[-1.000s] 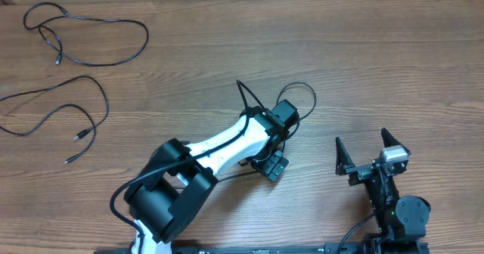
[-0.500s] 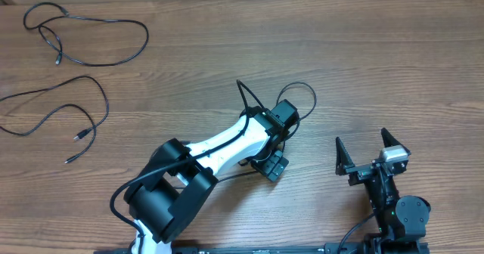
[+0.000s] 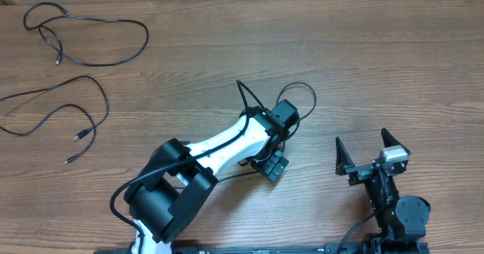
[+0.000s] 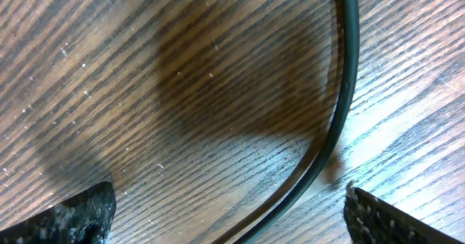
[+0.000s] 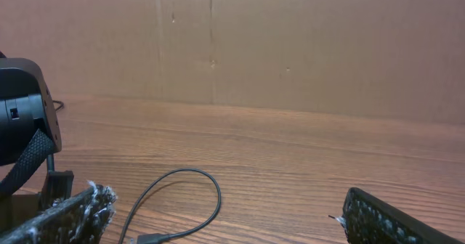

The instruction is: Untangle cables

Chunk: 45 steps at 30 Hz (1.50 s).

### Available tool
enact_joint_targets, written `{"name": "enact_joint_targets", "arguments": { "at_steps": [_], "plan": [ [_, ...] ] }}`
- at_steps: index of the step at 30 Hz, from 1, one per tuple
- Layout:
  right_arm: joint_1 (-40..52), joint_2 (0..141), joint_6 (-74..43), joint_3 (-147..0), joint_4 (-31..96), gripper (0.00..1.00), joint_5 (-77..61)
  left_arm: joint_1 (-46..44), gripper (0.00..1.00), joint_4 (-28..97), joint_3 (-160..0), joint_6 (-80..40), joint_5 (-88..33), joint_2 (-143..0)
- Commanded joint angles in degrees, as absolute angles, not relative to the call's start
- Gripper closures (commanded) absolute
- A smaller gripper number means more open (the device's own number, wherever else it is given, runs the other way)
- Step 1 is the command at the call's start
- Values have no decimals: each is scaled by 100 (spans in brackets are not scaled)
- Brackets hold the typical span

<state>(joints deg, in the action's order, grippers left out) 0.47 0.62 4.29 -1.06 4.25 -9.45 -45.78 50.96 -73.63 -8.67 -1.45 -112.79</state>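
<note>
Both fingertips of the left gripper [image 4: 229, 218] show only at the bottom corners of its wrist view. They are spread wide with nothing held, low over the wooden table [image 4: 109, 70]. One thin black cable [image 4: 341, 106] lies flat on the grain between them, curving down from the top edge and passing nearer the finger at the picture's right. From overhead, the white-and-black left arm [image 3: 227, 144] reaches diagonally from the near edge to the middle of the table, and a loop of cable shows just beyond its black head. Well to the right, the right gripper [image 3: 363, 144] points away from its base, its fingers also wide apart and empty. Its wrist view shows a cable loop on the wood ahead and to the left, with a plug end at the bottom edge and a plain brown wall [image 5: 290, 41] behind. Two more loose cables lie at the table's far left, well apart from both arms: an upper cable [image 3: 145, 36] and a lower cable [image 3: 104, 99], not touching each other.
</note>
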Motion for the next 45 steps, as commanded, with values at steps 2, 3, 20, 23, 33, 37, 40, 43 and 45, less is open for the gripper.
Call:
{"name": "enact_joint_targets", "arguments": {
  "at_steps": [2, 3, 20, 23, 33, 37, 40, 43, 45],
  "plan": [
    [64, 16, 438, -47, 395, 0, -904, -4591, 2, 5072, -7325, -904, -150, -11314],
    [64, 16, 438, -47, 397, 0, -904, -4591, 4, 5072, -7325, -904, -150, -11314],
    [64, 16, 438, -47, 397, 0, -904, -4593, 67, 5078, -7321, -904, -150, -11314],
    [64, 16, 438, -47, 397, 0, -904, -4593, 62, 5089, -7321, -906, -152, -11314],
    [64, 16, 438, -47, 397, 0, -904, -4595, 20, 5089, -7321, -185, -947, -11314],
    [64, 16, 438, -47, 397, 0, -904, -4654, 11, 5092, -7321, -187, -773, -11314],
    [64, 16, 438, -47, 395, 0, -904, -4733, 3, 5092, -7319, -187, -624, -11314],
    [64, 16, 438, -47, 395, 0, -904, -4847, 0, 5089, -7310, -189, -447, -11314],
    [64, 16, 438, -47, 395, 0, -904, -4925, 0, 5089, -7308, -189, -314, -11314]
  ]
}}
